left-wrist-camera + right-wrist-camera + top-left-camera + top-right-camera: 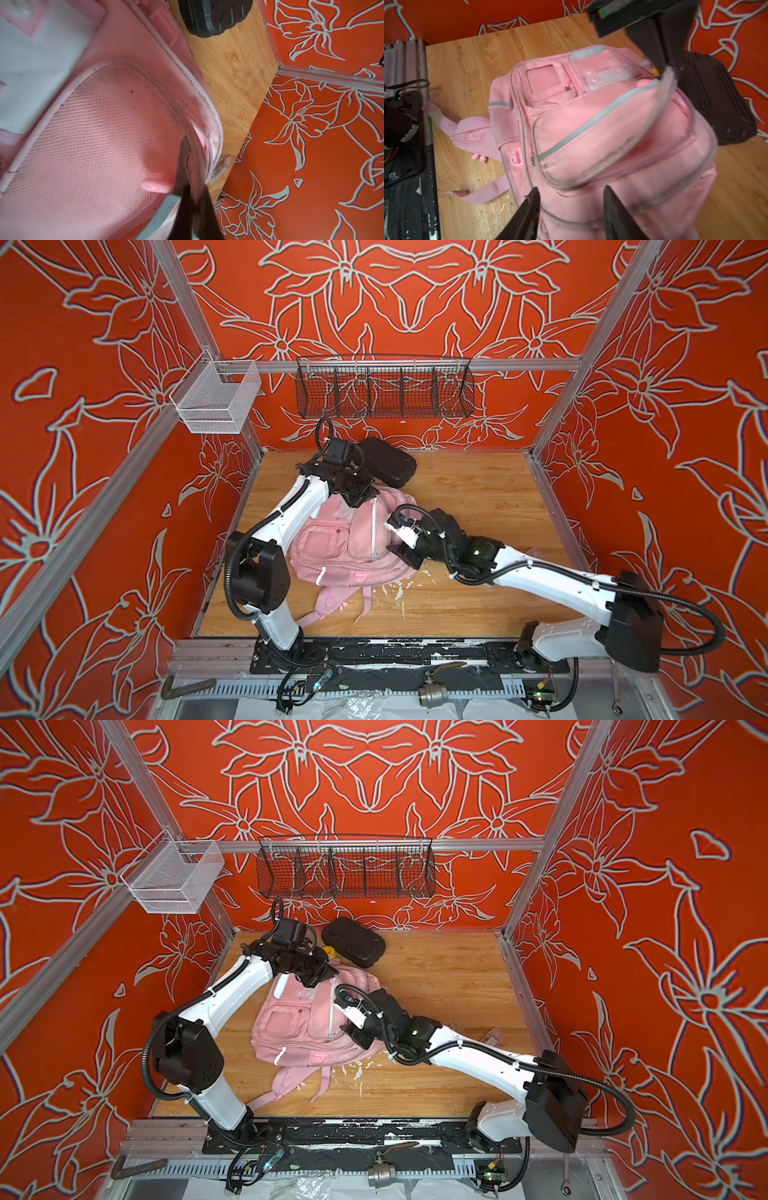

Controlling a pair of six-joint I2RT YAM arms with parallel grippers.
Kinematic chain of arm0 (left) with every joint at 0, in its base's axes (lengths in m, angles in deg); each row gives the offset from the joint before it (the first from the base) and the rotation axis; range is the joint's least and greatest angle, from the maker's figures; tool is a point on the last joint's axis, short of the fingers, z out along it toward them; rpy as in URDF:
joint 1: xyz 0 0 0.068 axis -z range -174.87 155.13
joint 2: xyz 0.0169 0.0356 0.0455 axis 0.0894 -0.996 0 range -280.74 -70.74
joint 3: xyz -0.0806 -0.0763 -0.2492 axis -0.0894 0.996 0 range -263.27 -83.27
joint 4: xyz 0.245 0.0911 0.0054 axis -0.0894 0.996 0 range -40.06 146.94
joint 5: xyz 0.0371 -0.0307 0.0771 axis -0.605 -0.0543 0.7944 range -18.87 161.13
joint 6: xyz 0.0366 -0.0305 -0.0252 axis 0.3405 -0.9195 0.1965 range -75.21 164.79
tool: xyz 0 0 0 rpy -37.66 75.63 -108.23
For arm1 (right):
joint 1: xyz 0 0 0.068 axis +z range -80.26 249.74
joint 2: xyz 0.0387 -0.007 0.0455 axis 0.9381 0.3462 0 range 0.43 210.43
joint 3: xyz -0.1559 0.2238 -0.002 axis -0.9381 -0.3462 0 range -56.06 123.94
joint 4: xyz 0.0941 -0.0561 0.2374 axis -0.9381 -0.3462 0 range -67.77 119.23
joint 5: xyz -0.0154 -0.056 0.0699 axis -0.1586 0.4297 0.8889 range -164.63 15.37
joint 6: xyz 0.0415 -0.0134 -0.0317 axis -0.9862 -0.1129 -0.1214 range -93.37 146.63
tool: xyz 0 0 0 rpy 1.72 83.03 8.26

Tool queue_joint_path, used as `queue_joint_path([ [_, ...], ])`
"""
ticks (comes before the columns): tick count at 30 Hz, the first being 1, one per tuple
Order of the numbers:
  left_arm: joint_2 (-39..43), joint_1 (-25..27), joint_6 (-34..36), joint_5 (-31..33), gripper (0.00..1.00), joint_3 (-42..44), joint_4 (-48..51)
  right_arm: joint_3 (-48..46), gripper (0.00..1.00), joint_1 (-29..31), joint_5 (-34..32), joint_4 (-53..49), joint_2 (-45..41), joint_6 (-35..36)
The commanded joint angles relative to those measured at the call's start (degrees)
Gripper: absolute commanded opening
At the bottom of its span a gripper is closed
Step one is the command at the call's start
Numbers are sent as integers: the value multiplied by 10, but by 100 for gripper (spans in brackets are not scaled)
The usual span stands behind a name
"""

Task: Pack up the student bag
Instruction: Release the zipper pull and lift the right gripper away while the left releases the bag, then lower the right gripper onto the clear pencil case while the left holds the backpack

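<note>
Left pincer (663, 66) is clamped tight on the grey-piped edge of an opened compartment of the student bag (345, 539), holding it raised. The bag lies on the desk (478, 497) beneath both pincers. Right pincer (572, 188) hovers half open and empty, just above the fabric. The step probably needs that edge high and taut, so the mouth gapes.

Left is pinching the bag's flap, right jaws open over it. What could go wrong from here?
1. The left gripper holds only the thin rim of the flap on the student bag; it could slip out and the pocket drop shut.
2. The right gripper, jaws open, hangs close over the soft fabric and might snag it.
</note>
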Motion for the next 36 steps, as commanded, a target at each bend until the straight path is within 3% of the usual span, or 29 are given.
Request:
queue_joint_path([
  [1, 0, 1, 58, -55, 0, -12, 37, -19, 55, -31, 31, -11, -35, -28],
  [6, -30, 27, 96, -33, 4, -18, 63, -6, 56, -114, 18, -88, -68, -94],
  [11, -29, 47, 107, -8, 39, -7, 34, 24, 59, -193, -34, -223, -65, -226],
  [19, 7, 131, 190, 133, 68, -60, 48, 3, 61, -275, -55, -370, -53, -351],
  [27, 55, 221, 260, 294, 79, -43, 132, -70, 71, -366, -16, -383, -22, -381],
  [36, 87, 253, 259, 360, 83, 0, 171, -88, 77, -418, -32, -371, 27, -353],
])
